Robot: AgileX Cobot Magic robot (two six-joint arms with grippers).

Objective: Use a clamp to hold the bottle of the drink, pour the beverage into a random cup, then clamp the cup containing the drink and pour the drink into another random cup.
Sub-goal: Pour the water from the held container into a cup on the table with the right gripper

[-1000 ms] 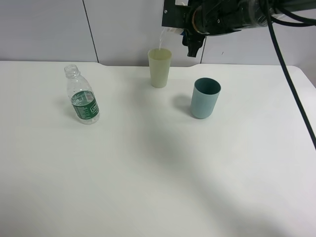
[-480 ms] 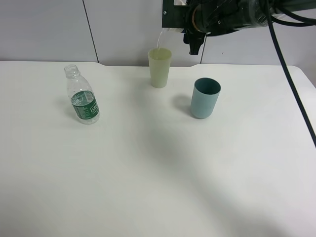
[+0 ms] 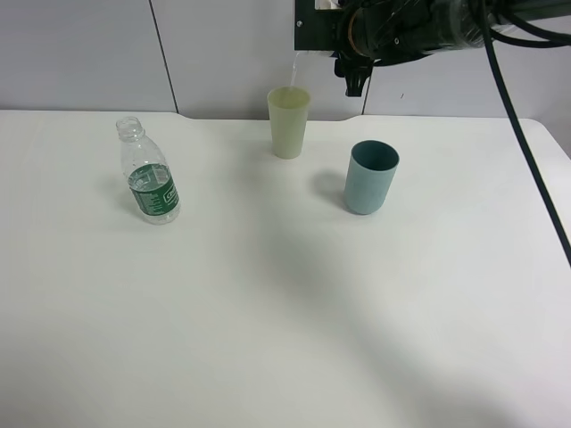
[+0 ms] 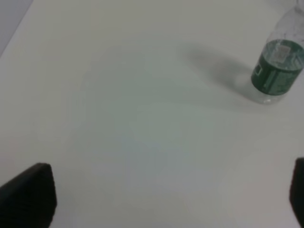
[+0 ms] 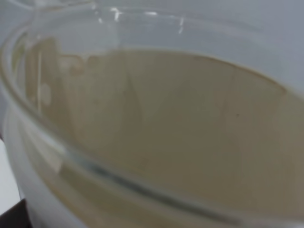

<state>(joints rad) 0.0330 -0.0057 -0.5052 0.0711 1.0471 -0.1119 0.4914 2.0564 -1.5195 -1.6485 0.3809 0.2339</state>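
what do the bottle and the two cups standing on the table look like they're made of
Bottle: thin clear plastic, glossy; you see through it, with a green wrap label. Pale yellow-green cup: probably plastic, matte, slightly translucent. Teal cup: opaque, smooth, dull sheen; likely plastic, though not certain.

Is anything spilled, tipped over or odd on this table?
Nothing stands out. The bottle, uncapped, the pale green cup and the teal cup stand upright; the table shows no puddle. A thin stream falls into the pale green cup: a pour, not a spill.
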